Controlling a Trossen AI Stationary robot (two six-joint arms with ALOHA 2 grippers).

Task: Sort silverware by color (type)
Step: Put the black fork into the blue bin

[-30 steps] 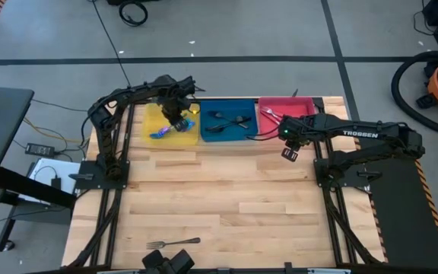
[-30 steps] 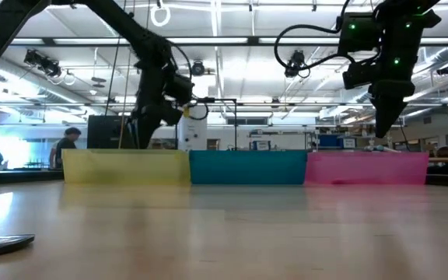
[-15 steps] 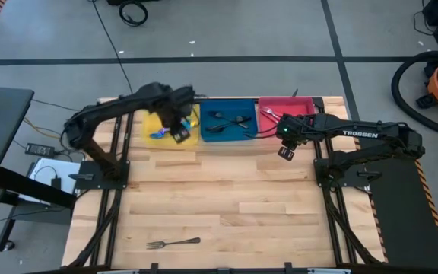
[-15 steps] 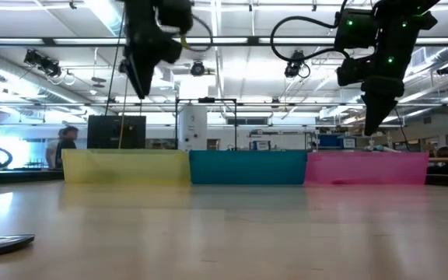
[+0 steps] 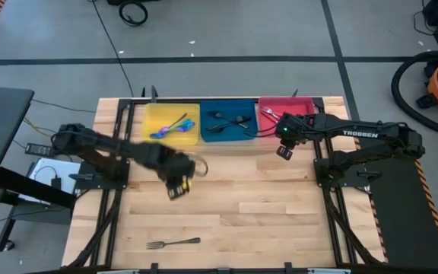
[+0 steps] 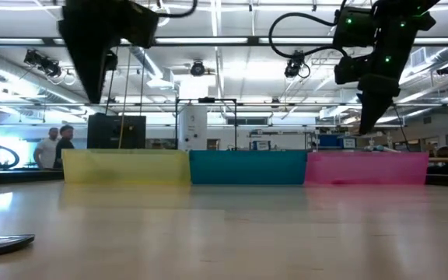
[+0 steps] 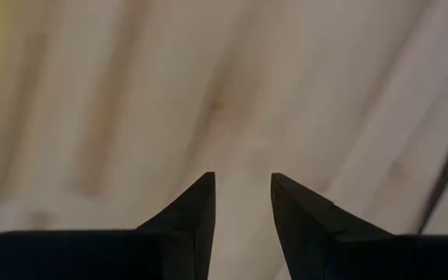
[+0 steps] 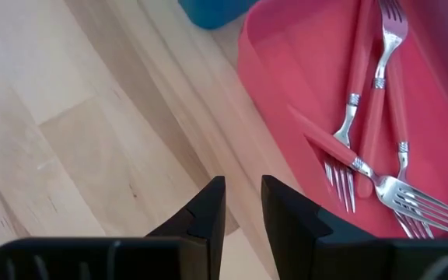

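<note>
Left gripper (image 5: 177, 188) blurred above tabletop (image 5: 280, 198), released, empty. Right gripper (image 5: 284, 152) parted, empty, near red tray (image 5: 308, 102). Fork (image 5: 172, 243) half cut off in low view.

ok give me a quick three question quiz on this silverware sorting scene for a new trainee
1. True or false: the left gripper is holding a fork.
2. Which tray holds the red-handled forks? A yellow tray, B blue tray, C red tray
3. Fill in: one dark fork lies unsorted on the bare ____, near its front edge.

Key
1. False. Its fingers stand apart over bare wood with nothing between them.
2. C, the red tray. The right gripper hangs just in front of it, empty.
3. Table. The yellow tray and blue tray already hold pieces.
</note>
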